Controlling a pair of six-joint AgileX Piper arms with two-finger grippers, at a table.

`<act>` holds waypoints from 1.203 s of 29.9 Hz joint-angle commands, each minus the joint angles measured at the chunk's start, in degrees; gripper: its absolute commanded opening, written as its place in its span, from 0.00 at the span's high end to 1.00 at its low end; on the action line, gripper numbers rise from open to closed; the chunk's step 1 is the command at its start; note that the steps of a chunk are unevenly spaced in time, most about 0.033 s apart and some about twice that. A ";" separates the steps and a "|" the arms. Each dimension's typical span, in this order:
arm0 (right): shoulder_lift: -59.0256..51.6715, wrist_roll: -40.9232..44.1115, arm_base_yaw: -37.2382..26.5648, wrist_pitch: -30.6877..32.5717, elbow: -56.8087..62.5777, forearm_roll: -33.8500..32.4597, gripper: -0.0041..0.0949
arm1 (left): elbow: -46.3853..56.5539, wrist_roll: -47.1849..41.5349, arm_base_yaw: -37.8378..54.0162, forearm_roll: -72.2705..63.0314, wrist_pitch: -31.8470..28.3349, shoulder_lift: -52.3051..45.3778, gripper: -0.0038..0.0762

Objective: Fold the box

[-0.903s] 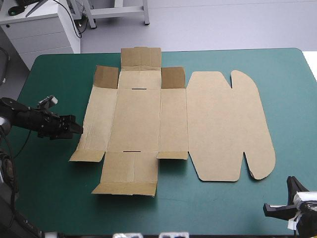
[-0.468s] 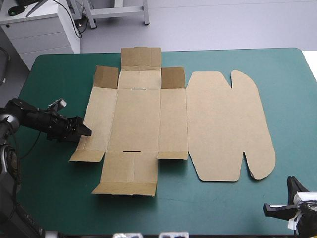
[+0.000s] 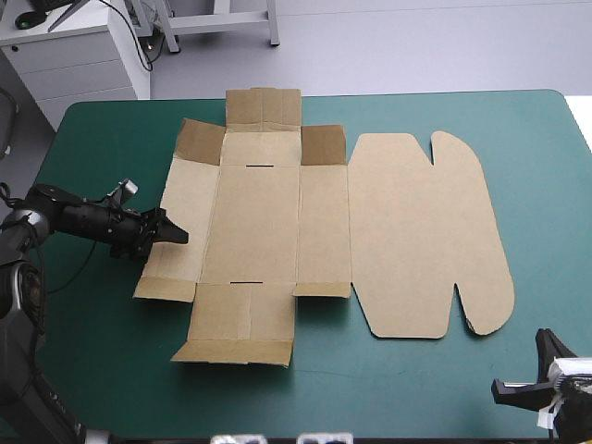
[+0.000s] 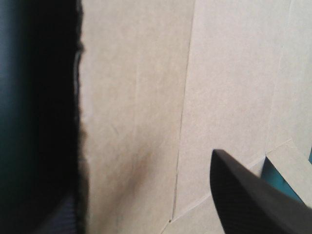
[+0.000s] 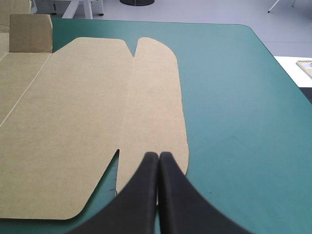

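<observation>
The brown box [image 3: 277, 222] lies as a flat cut sheet on the teal-green cover, with its rounded lid [image 3: 425, 231] spread to the right. My left gripper [image 3: 174, 235] is at the sheet's left wall panel, which is tipped up slightly along its outer edge. In the left wrist view the board [image 4: 146, 97] fills the picture. One black finger [image 4: 248, 200] stands over it, well apart from the dark shape at the other side: open. Near the table's front right corner, my right gripper [image 5: 159, 155] is shut and empty, pointing along the lid [image 5: 87, 107].
Small flaps at the box's far end [image 3: 264, 108] stand slightly raised. A band of teal-green cover [image 3: 546, 203] runs between the lid and the table's right edge. A white cabinet [image 3: 74, 55] stands beyond the far left corner.
My left gripper has moved right, from beside the sheet onto its left wall panel. The panel's outer edge has shifted and lifted a little. The right arm has not moved.
</observation>
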 commanded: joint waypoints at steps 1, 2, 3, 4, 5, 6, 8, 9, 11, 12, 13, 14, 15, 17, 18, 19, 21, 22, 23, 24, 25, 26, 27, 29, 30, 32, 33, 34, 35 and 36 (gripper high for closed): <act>-1.14 -0.18 0.03 -4.36 -1.16 -0.04 0.98 | -0.60 0.35 -1.29 -2.45 2.80 -1.50 0.40; -1.14 -0.18 0.03 -4.36 -1.16 -0.04 0.98 | -0.60 0.35 -1.29 -3.08 3.14 -1.50 0.44; -1.14 -0.18 0.03 -4.36 -1.16 -0.04 0.98 | -0.60 0.35 -1.29 -3.43 3.60 -1.50 0.49; -1.14 -0.18 0.03 -4.36 -1.16 -0.04 0.98 | -0.60 0.26 -1.29 -3.59 4.18 -1.50 0.58; -1.14 -0.18 0.03 -4.36 -1.16 -0.04 0.98 | -0.60 0.26 -1.29 -3.59 4.18 -1.50 0.69; -1.14 -0.18 0.03 -4.36 -1.16 -0.04 0.98 | -0.60 0.26 -1.29 -3.11 4.18 -1.50 0.83; -1.14 -0.18 0.03 -4.36 -1.16 -0.04 0.98 | -0.60 0.44 -1.17 -1.79 4.18 -1.50 0.95; -1.14 -0.18 0.03 -4.36 -1.16 -0.04 0.98 | -0.60 0.27 -1.17 -0.98 4.18 -1.50 0.95; -1.14 -0.18 0.03 -4.36 -1.16 -0.04 0.98 | -1.00 -0.16 -1.17 -0.25 4.18 -1.50 0.96; -1.14 -0.18 0.03 -4.36 -1.16 -0.04 0.98 | -1.24 -1.06 -1.17 -0.02 4.18 -1.50 0.96; -1.14 -0.18 0.03 -4.36 -1.16 -0.04 0.98 | -1.53 -1.80 -1.17 0.54 4.18 -1.50 0.96; -1.14 -0.18 0.03 -4.36 -1.16 -0.04 0.98 | -1.97 -2.90 -1.17 1.76 4.18 -1.62 0.96; -1.14 -0.18 0.03 -4.36 -1.16 -0.04 0.98 | -2.32 -3.60 -1.29 3.07 4.18 -1.75 0.96; -1.14 -0.18 0.03 -4.36 -1.16 -0.04 0.98 | -3.38 -6.35 -1.85 7.99 4.18 -2.18 0.96; -1.14 -0.18 0.03 -4.36 -1.16 -0.04 0.98 | -4.20 -7.20 -2.26 9.94 4.18 -2.22 0.96; -1.14 -0.18 0.03 -4.36 -1.16 0.04 0.98 | -5.04 -8.09 -3.03 12.64 4.18 -2.33 0.96; -1.14 -0.18 0.03 -4.36 -1.16 0.04 0.98 | -6.27 -9.03 -4.21 16.14 4.18 -2.68 0.96; -1.14 -0.18 0.03 -4.36 -1.16 0.04 0.98 | -7.07 -9.12 -5.31 18.35 4.18 -3.05 0.96; -1.14 -0.18 0.03 -4.36 -1.16 0.04 0.98 | -7.72 -9.12 -6.18 19.99 4.18 -3.20 0.96; -1.14 -0.18 0.03 -4.36 -1.16 0.04 0.98 | -8.93 -9.12 -7.41 22.37 4.18 -3.47 0.96; -1.14 -0.18 0.03 -4.36 -1.16 0.04 0.98 | -10.32 -9.25 -8.78 24.90 4.18 -3.73 0.96; -1.14 -0.18 0.03 -4.36 -1.16 0.04 0.98 | -11.47 -9.25 -10.25 26.76 4.18 -3.83 0.96; -1.14 -0.18 0.03 -4.36 -1.16 0.04 0.98 | -12.72 -9.25 -11.75 28.49 4.18 -3.99 0.96; -1.14 -0.18 0.03 -4.36 -1.16 0.04 0.98 | -15.90 -9.25 -14.29 32.92 4.18 -4.31 0.96; -1.14 -0.18 0.03 -4.36 -1.16 0.04 0.98 | -17.66 -9.25 -16.28 35.13 4.18 -4.34 0.96; -1.14 -0.18 0.03 -4.36 -1.16 0.04 0.98 | -21.29 -9.02 -19.35 39.43 4.05 -4.34 0.96; -1.14 -0.18 0.03 -4.36 -1.16 0.04 0.98 | -22.68 -8.67 -21.03 41.34 3.87 -4.34 0.96; -1.14 -0.18 0.03 -4.36 -1.16 0.04 0.98 | -24.85 -8.31 -22.65 44.21 3.87 -4.34 0.96; -1.14 -0.18 0.03 -4.36 -1.16 0.04 0.98 | -26.25 -8.31 -24.18 46.32 3.87 -4.34 0.96; -1.14 -0.18 0.03 -4.36 -1.16 0.04 0.98 | -27.96 -8.13 -25.64 48.91 3.87 -4.34 0.96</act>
